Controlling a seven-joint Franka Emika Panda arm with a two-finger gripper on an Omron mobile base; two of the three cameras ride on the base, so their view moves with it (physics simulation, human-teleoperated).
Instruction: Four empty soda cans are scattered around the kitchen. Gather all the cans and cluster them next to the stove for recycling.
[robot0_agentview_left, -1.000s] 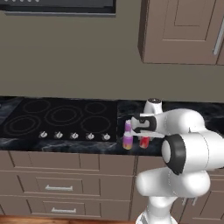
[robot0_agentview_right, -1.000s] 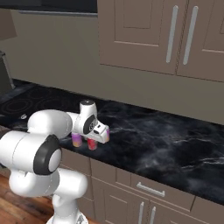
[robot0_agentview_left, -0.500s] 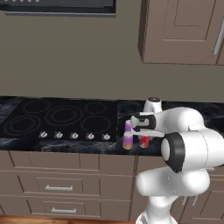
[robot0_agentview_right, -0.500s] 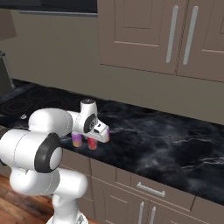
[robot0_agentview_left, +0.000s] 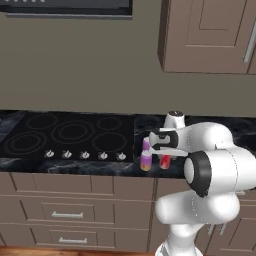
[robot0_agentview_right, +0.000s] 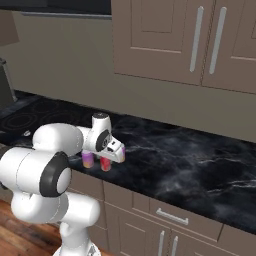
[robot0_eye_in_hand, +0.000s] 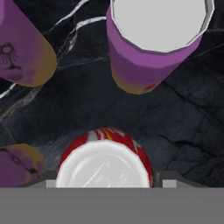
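The gripper (robot0_agentview_left: 163, 148) hangs over the front edge of the counter (robot0_agentview_right: 190, 165), just right of the stove (robot0_agentview_left: 70, 135). A second ago its jaws were clamped tight. Now they have started to part: in the hand view the red can (robot0_eye_in_hand: 105, 159) sits straight below the hand with a finger tip off each side of its silver top, so I would say it has just been let go, upright on the counter. The arm itself has barely shifted.

The purple cans are close around it. One (robot0_eye_in_hand: 153, 48) stands upright just beyond the red one, a second (robot0_eye_in_hand: 22, 48) is off to one side and a third (robot0_eye_in_hand: 17, 168) shows at the frame's edge. From the left base view the red can (robot0_agentview_left: 165, 161) stands just beside a purple one (robot0_agentview_left: 146, 161), both near the counter's front edge, right next to the stove's right edge.

To my eye that makes four cans in a cluster by the stove, so the gathering looks about finished, with only the hand left to lift clear without nudging anything.

The red can carries white and yellow markings, and one purple can a small dark emblem, but no wording is legible.
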